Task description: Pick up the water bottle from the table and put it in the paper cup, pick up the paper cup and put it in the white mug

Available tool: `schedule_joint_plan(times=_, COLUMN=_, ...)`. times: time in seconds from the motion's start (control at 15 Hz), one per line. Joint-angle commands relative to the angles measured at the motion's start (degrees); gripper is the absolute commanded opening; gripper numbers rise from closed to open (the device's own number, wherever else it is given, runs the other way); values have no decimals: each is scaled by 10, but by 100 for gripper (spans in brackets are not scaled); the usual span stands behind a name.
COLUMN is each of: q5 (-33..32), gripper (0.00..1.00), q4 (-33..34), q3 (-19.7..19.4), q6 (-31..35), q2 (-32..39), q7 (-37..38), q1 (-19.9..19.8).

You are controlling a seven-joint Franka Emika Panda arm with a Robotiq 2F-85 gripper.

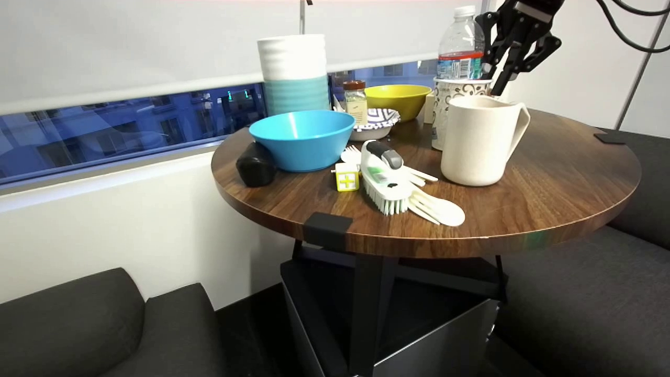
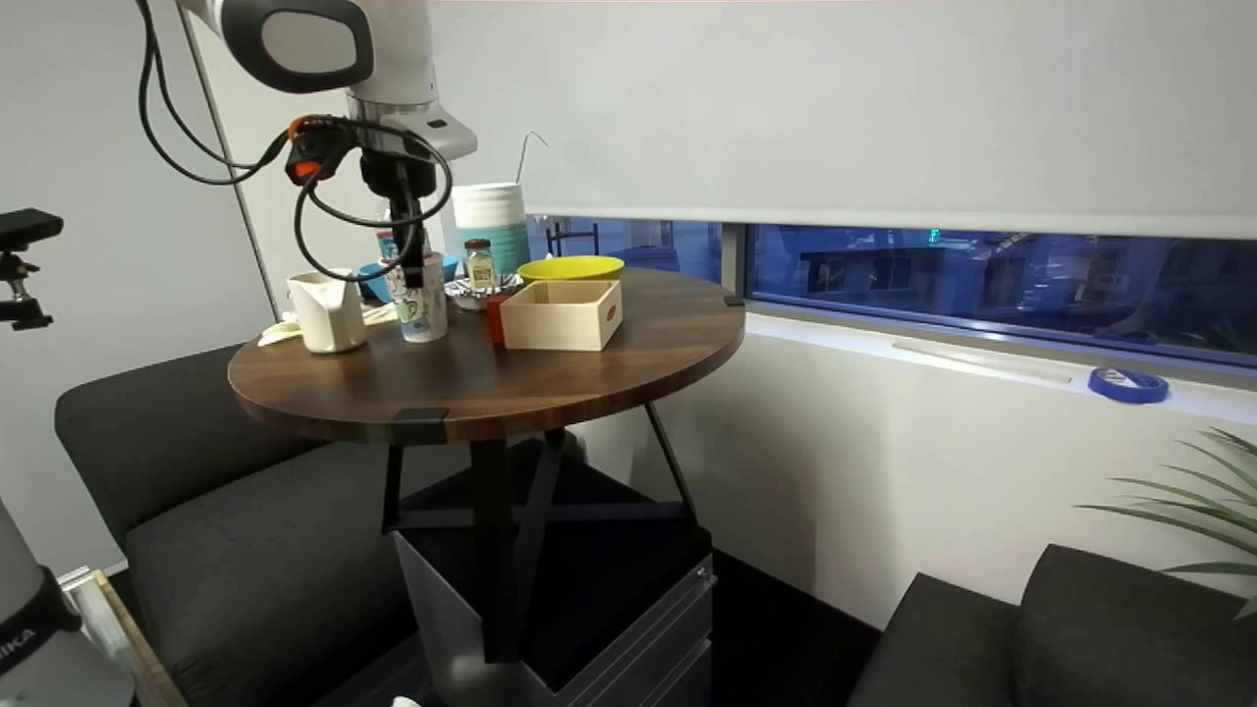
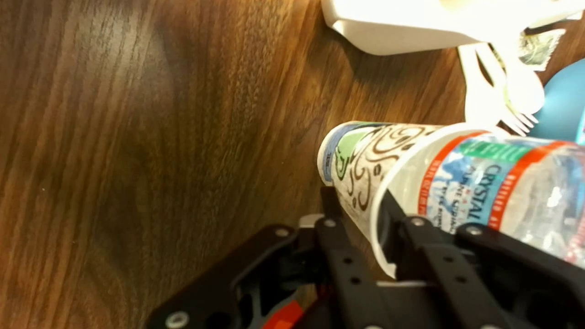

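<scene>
The water bottle stands inside the paper cup, its upper part above the rim. The bottle and the speckled cup also show in the wrist view. The cup stands upright on the round brown table. The white mug stands beside the cup. It also shows in the wrist view. My gripper straddles the cup's wall, one finger inside the rim next to the bottle, one outside. A gap shows between the fingers, and the outer finger looks apart from the wall.
A blue bowl, a scrub brush and white plastic utensils lie near the mug. A wooden box, a yellow bowl and a spice jar stand on the cup's other side. A white-and-teal container stands behind.
</scene>
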Motion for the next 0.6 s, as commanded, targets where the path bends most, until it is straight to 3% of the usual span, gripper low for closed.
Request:
schedule_joint_plan(times=0.0, q5=29, gripper=0, q4=-16, q3=-3, q6=24, q2=-10, q7=-4, q1=3)
schedule_joint_plan(times=0.53, q5=53, gripper=1, q4=-19, q3=-6, q6=49, q2=-16, q7=-7, q1=4)
